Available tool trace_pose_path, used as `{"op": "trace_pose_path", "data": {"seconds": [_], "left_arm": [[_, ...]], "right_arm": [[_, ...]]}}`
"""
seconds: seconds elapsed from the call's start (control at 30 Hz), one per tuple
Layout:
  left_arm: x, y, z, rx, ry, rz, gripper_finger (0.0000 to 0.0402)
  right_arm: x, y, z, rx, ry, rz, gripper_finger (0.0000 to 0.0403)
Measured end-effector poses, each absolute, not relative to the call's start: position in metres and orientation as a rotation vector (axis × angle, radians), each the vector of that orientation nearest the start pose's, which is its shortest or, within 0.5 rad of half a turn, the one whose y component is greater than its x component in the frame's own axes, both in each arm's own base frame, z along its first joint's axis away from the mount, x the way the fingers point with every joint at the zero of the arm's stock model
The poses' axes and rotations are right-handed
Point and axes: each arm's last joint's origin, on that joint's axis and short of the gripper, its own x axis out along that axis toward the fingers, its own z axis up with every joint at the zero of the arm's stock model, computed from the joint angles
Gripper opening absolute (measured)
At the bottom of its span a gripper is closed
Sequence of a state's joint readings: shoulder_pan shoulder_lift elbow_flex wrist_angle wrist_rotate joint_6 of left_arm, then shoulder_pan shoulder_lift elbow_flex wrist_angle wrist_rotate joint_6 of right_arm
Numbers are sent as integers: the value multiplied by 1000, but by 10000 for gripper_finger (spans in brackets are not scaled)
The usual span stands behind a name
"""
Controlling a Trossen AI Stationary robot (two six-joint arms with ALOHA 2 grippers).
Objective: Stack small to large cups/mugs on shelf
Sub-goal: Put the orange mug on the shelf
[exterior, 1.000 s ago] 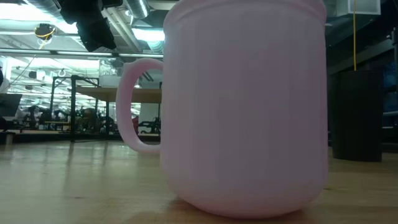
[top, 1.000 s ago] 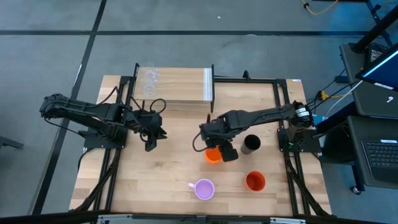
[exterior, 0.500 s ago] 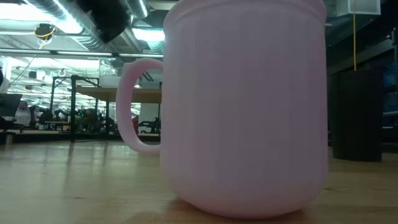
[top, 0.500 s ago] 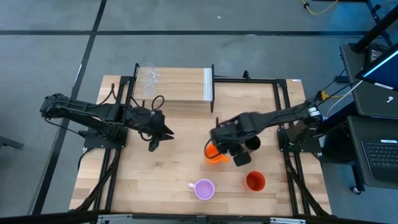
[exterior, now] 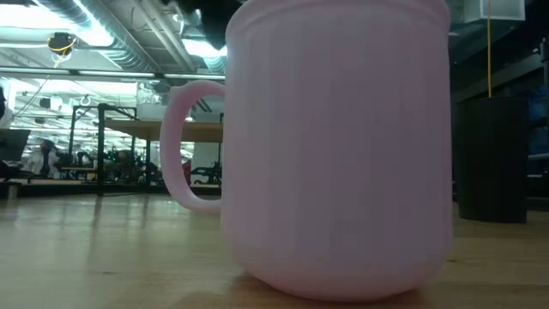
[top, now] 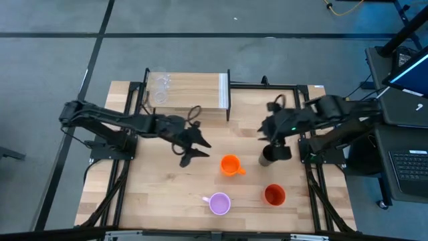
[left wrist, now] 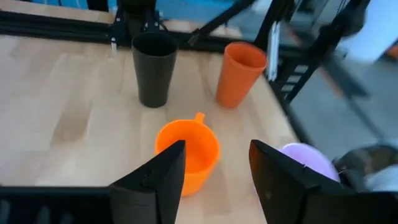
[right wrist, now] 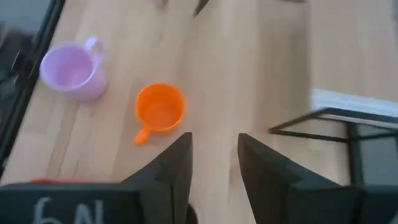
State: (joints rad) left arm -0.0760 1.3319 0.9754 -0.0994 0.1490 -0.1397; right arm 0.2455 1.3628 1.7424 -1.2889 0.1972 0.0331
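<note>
Seen from above: left gripper (top: 194, 148) over the middle of the tabletop (top: 154, 194), fingers apart, holding nothing. Just past its tips, to its right, the orange mug (top: 230, 165), upright on the wood, not touching. Nearer the front edge, the lilac mug (top: 219, 203); off to the right of that, the red-orange cup (top: 274, 195).

Right gripper (top: 270, 131) up near the right side, fingers parted and empty in its wrist view. Black tumbler (top: 269, 154) right beside it in the top view, partly hidden by the arm.

Behind the left gripper, the shelf (top: 194, 94) at the back of the tabletop, with two clear glasses (top: 159, 88) on its left end. Rest of the shelf top bare.

Only in the left wrist view: black tumbler (left wrist: 154, 68) and red-orange cup (left wrist: 240, 73) standing side by side, apart, beyond the orange mug (left wrist: 188, 155).

Only in the low view: lilac mug (exterior: 334, 146) filling the picture, handle to its left. Behind it a big room with ceiling lights and pipes.

Plenty of bare wood between the left gripper and the shelf.
</note>
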Motion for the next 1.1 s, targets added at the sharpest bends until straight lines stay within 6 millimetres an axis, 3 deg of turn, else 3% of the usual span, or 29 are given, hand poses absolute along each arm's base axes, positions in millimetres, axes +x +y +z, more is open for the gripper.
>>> {"op": "trace_pose_path", "data": {"seconds": [0.17, 0.33, 0.43, 0.67, 1.1], "left_arm": [[334, -25, 289, -48, 668, -176, 172], [369, -36, 264, 82, 854, -194, 170], [385, -50, 249, 120, 877, -234, 170], [402, -77, 228, 151, 858, -283, 170], [409, -77, 212, 138, 876, -304, 170]], "right_arm": [[207, 45, 443, -141, 830, -84, 129], [187, 40, 445, -212, 874, -59, 129], [176, 37, 452, -193, 829, -61, 129], [157, 32, 461, -174, 765, -62, 129], [151, 30, 463, -172, 754, -64, 129]]}}
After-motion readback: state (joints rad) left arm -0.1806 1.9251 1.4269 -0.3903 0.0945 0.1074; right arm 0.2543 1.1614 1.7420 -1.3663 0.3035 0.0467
